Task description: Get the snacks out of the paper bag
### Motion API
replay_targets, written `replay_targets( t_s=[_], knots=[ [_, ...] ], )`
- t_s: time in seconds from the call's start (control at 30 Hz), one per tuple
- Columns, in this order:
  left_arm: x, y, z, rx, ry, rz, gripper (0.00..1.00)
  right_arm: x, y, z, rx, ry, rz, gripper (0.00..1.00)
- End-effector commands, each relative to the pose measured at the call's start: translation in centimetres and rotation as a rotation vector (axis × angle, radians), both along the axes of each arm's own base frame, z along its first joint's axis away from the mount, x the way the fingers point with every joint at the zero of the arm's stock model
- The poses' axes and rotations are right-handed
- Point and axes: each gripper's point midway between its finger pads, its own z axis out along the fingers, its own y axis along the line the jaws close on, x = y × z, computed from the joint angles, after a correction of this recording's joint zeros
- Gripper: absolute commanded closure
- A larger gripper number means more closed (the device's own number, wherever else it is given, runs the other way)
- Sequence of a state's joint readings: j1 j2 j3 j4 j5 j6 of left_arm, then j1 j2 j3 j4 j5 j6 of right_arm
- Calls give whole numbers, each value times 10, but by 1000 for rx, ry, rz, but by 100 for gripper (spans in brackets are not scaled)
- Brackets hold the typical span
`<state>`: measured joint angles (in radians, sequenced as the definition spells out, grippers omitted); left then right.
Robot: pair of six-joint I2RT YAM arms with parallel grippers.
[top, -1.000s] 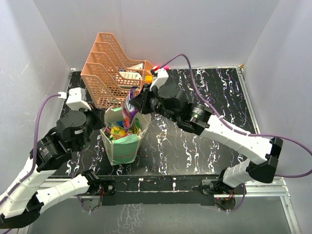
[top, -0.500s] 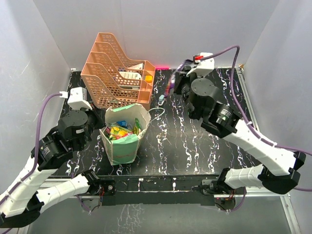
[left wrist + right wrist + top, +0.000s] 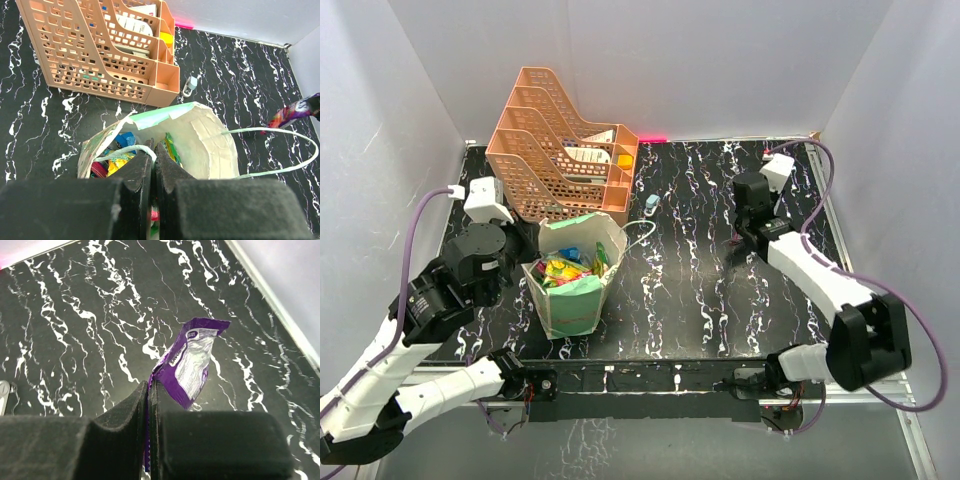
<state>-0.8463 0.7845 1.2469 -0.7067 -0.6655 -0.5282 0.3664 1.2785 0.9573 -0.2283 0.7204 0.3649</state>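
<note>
Purple packet point(image 3: 192, 360) held by one end between the closed jaws of the right gripper point(image 3: 149, 385), over the black, white-veined table point(image 3: 680, 290) toward its far right side, well apart from the paper bag point(image 3: 570, 305). White lettering runs along the packet's purple edge beside a silvery panel, but it is too blurred to read. The mint-green bag stands upright and open close to the left arm, with the other snacks point(image 3: 117, 160), in yellow, green, blue and pink wrappers, heaped inside; none of their printing is legible. The left gripper point(image 3: 153, 147) is at the bag's left rim with its jaws pressed together. A white string handle point(image 3: 122, 151) runs up to its fingertips, though whether it is pinched cannot be told. Behind the bag, an orange lattice rack point(image 3: 555, 140) holds printed papers whose text cannot be made out. A small pale object point(image 3: 651, 204) lies on the table near the rack's corner.
</note>
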Motion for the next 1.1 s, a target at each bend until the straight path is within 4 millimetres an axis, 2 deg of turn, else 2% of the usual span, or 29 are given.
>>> replay_targets(
  t_s=[0.0,0.1,0.27,0.37,0.47,0.53,0.6,0.73,0.77,0.83,1.0,1.07],
  knots=[
    [2,-2,9,-24,-21,1,100,55,3,17,243,-191,-11,93],
    [1,-5,6,-36,-13,-9,100,89,7,16,285,-198,-23,93],
    [2,-15,-1,-67,8,-28,100,153,17,46,397,-307,-51,93],
    [3,-21,-3,-86,22,-43,100,181,15,29,538,-315,-88,93],
    [3,-22,-4,-85,23,-43,100,190,4,0,701,-295,-137,93],
    [4,-22,-2,-83,18,-42,100,186,-5,-27,751,-270,-175,93],
    [4,-22,0,-80,14,-43,100,173,-15,-61,746,-225,-212,93],
    [5,-21,1,-66,11,-46,100,133,-32,-129,729,-120,-263,93],
    [5,-22,0,-63,12,-46,100,117,-37,-146,718,-84,-280,92],
    [5,-22,-1,-60,16,-49,100,95,-43,-161,697,-65,-289,91],
    [6,-28,-3,-73,25,-64,100,57,-53,-180,670,-32,-302,75],
    [5,-30,-3,-87,26,-72,100,48,-64,-171,676,-52,-297,68]
  ],
)
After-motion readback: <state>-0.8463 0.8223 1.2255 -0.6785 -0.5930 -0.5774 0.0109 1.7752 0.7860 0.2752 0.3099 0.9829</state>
